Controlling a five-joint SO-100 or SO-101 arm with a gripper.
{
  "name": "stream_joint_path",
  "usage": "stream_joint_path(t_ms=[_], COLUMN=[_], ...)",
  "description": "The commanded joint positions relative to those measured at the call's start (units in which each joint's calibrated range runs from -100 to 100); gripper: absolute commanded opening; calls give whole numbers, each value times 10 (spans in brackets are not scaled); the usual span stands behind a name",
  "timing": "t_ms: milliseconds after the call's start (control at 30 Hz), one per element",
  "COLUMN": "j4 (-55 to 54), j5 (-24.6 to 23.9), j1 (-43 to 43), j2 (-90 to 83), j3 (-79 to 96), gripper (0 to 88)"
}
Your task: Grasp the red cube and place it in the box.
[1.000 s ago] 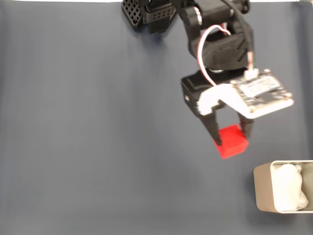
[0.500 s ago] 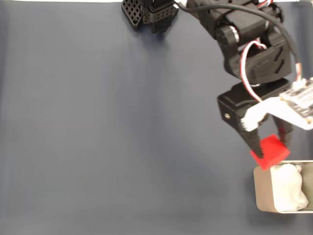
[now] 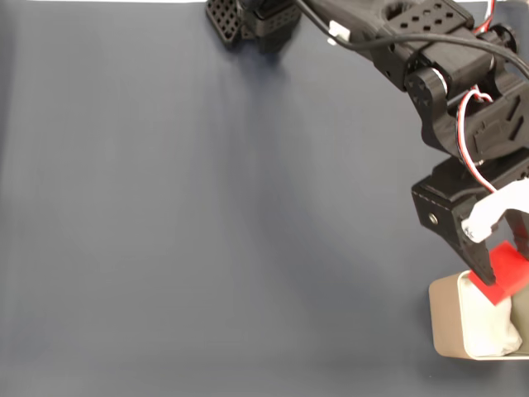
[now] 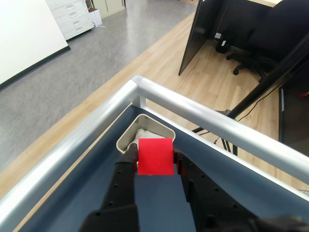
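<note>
The red cube [image 3: 507, 272] is pinched between the two black fingers of the gripper [image 3: 501, 277], lifted clear of the table and hanging over the open top of the box [image 3: 444, 324]. In the fixed view the cube sits turned, one corner toward the lower left. In the wrist view the cube [image 4: 155, 156] shows a flat square face, a finger [image 4: 128, 162] pressed on each side; being a cube, it has no long axis. Past it the box [image 4: 124, 140] shows its pale rim and a white wrinkled item inside. The box sits near the corner of the dark blue table [image 3: 207, 231], just inside the metal rail [image 4: 203, 116].
</note>
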Motion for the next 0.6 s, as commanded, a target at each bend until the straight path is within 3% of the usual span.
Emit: stream_joint_path(t_ms=[0, 567], j4=[-6, -14], j5=[8, 8], j1=[-6, -16], j2=[15, 137], j3=[-75, -217], gripper=[0, 0])
